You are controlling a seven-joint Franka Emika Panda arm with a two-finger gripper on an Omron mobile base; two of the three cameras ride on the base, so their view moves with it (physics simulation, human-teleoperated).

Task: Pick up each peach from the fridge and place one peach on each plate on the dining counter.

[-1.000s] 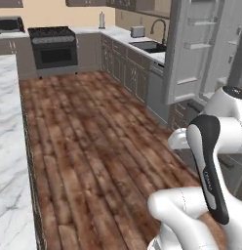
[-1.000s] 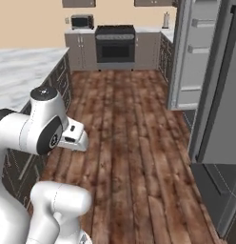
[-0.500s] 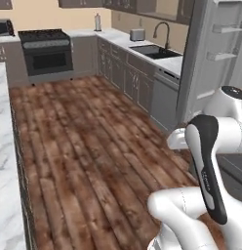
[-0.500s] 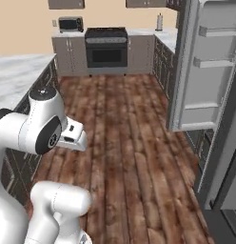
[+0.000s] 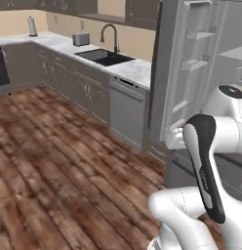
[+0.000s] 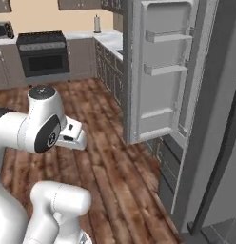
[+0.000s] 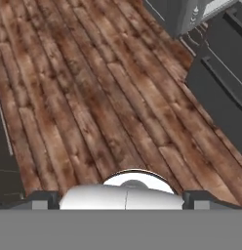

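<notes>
The white arm (image 6: 36, 128) is folded close over the base, and the gripper (image 7: 122, 196) points down at the brown plank floor (image 7: 93, 97) — its fingertips sit wide apart at the lower edge of the hand view with nothing between them. Just past the arm stands the fridge (image 6: 205, 95), its door (image 6: 160, 71) swung open, pale door shelves showing; no peach can be made out inside. Farther along the wall run the dishwasher (image 5: 127, 110), the sink (image 5: 103, 56) and its dark faucet (image 5: 109, 35) — beyond them the black oven range (image 6: 44, 52).
</notes>
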